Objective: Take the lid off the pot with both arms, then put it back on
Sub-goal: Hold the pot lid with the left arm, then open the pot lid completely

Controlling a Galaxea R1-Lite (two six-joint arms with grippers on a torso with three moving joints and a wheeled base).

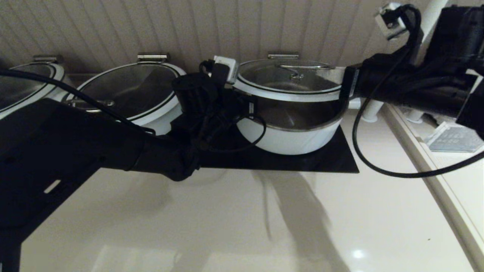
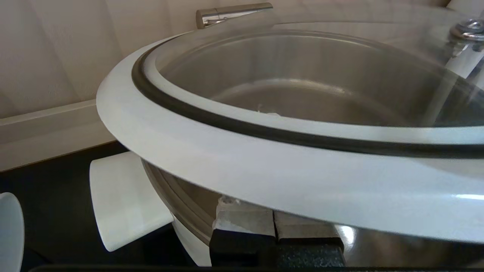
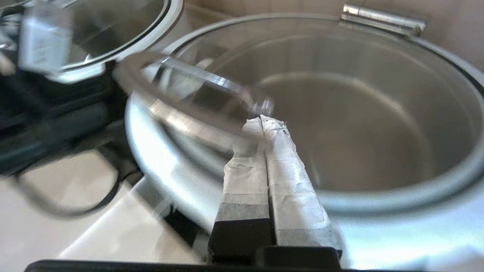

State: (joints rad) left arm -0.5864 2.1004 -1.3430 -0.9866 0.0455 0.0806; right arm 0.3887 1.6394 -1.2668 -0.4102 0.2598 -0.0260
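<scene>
The pot [image 1: 291,138] stands on a black mat. The lid [image 1: 291,81] is held above it, front edge raised, so a gap shows the steel bowl; its hinge bracket [image 1: 283,55] is at the back. My left gripper [image 1: 236,92] is shut at the lid's left side. In the left wrist view its fingers [image 2: 245,221] press up under the lid's white rim [image 2: 264,170], beside a stub handle [image 2: 121,200]. My right gripper [image 1: 342,81] is at the lid's right side. It is shut [image 3: 262,124], lying over the glass with its tips at the steel bar handle [image 3: 189,87].
A like pot with a loop-handled lid [image 1: 132,90] stands just left of my left arm, and another [image 1: 22,87] is at the far left. A ribbed wall is close behind. White posts [image 1: 372,109] and a ledge are at the right. My right arm's cable [image 1: 378,166] hangs over the counter.
</scene>
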